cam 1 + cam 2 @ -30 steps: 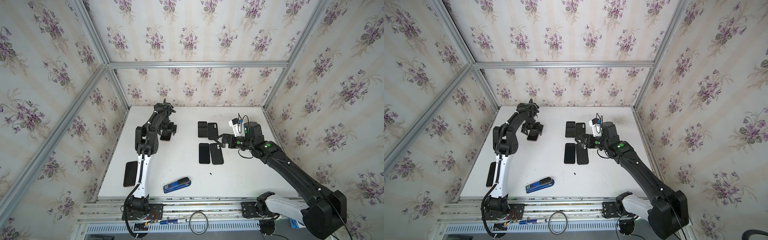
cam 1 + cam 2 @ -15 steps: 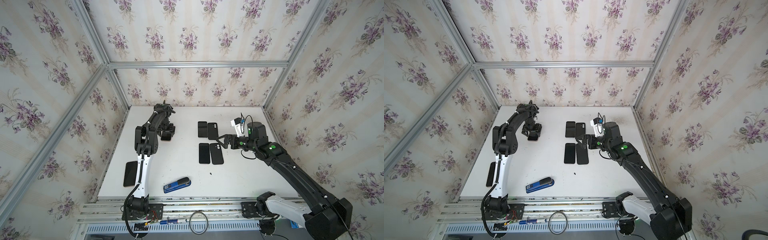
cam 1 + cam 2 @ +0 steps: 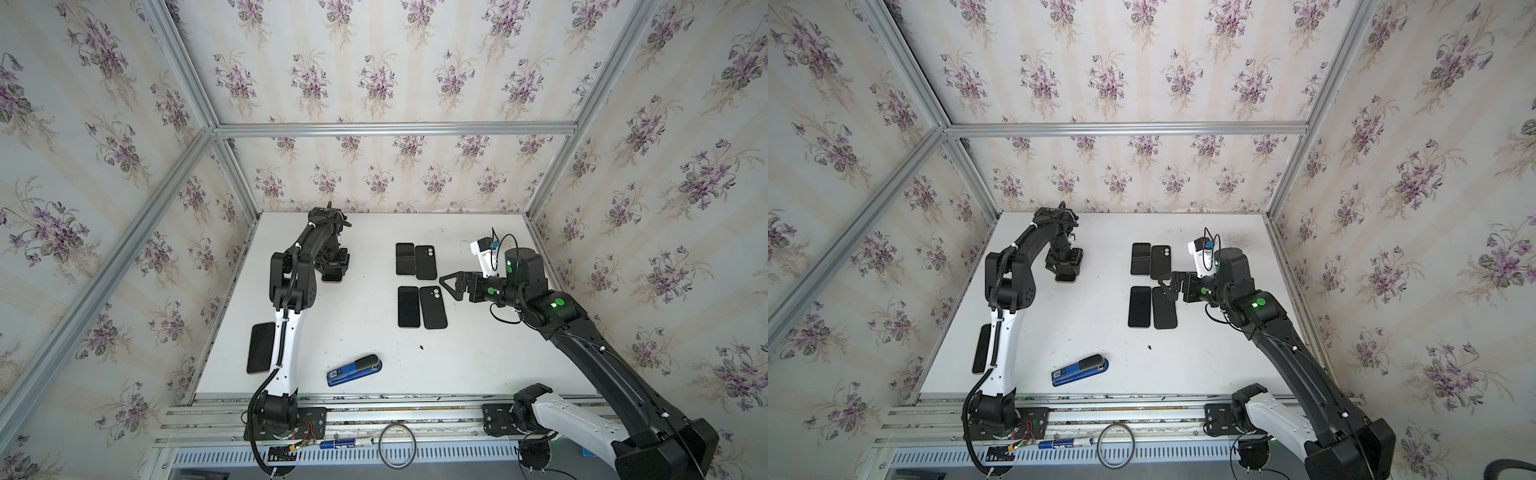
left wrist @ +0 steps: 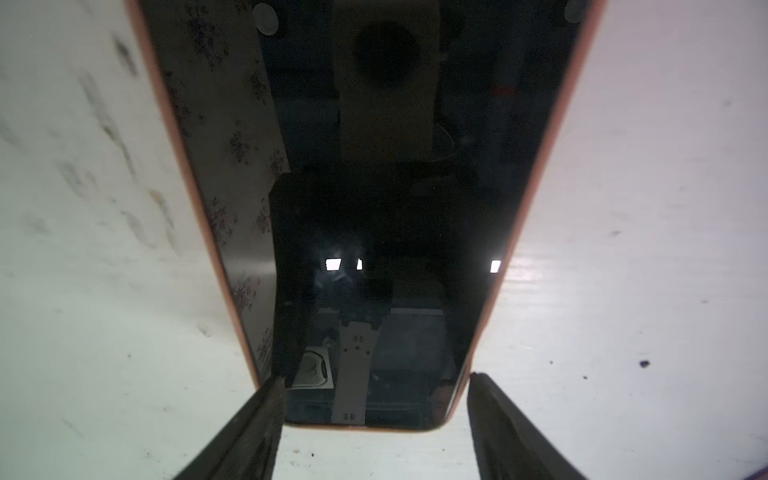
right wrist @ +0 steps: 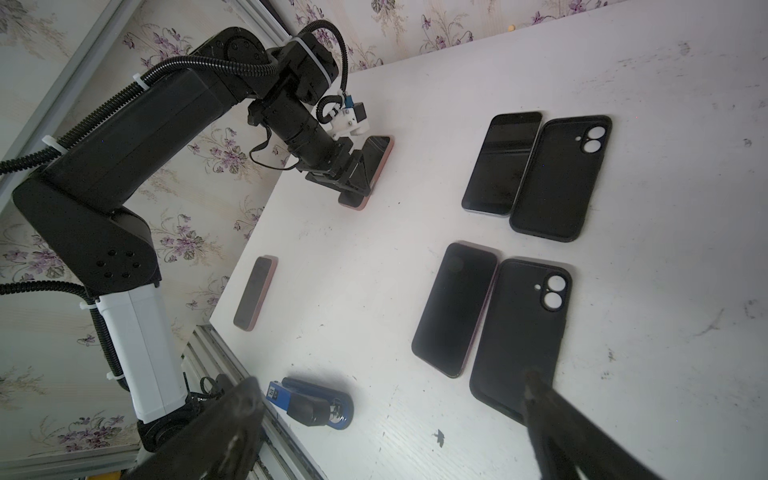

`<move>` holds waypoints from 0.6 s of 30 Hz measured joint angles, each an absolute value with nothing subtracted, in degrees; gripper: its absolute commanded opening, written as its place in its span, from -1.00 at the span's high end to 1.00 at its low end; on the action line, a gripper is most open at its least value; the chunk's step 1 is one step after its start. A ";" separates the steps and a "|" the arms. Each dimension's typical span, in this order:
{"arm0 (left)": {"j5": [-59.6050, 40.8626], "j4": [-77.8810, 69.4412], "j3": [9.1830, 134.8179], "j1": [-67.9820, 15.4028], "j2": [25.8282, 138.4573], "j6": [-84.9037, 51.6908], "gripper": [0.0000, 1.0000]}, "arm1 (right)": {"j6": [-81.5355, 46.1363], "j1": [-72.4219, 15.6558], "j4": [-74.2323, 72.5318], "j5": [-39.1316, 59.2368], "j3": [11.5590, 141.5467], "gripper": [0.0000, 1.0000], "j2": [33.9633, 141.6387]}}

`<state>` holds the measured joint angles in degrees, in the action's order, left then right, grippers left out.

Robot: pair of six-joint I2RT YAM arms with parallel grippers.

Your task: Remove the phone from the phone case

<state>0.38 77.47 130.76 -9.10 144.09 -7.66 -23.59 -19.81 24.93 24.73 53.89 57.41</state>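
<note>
Over the last second you drew the left gripper (image 4: 374,378) in from its full spread. Its fingertips (image 4: 270,399) came to stand at the two long edges of the salmon-pink phone case (image 4: 374,428), close to the end farthest from the wrist camera. The phone (image 4: 374,208) was still seated in that case, screen up, lying flat on the far left part of the white table (image 3: 374,357), and neither had shifted. I could not tell from the wrist view whether the fingertips were already pinching the case or only brushing it, because the contact lay at its dark corners. You kept the right gripper (image 3: 448,285) spread wide and empty. It hovered near the bare phones (image 3: 408,306) and black cases (image 3: 432,307) in the middle, well apart from the work. My reading was that the approach was over and the grasp was under way. The extraction itself had not begun, and you would likely need a second hold to peel the case off.
</note>
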 measured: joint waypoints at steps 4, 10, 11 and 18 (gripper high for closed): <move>0.45 77.87 129.91 -9.23 143.83 -7.66 -0.46 | -23.59 -19.81 24.95 24.60 53.91 -0.99 57.14; 1.21 77.06 125.82 -9.78 141.36 -8.08 -0.99 | -23.77 -19.77 24.95 24.51 53.93 -0.99 56.90; 1.74 76.75 125.08 -9.78 140.70 -8.43 -0.99 | -23.97 -19.77 24.95 24.49 53.93 -0.99 56.77; 3.73 75.55 127.31 -8.82 140.77 -9.17 -0.99 | -24.03 -19.75 25.74 23.99 53.93 -0.99 55.31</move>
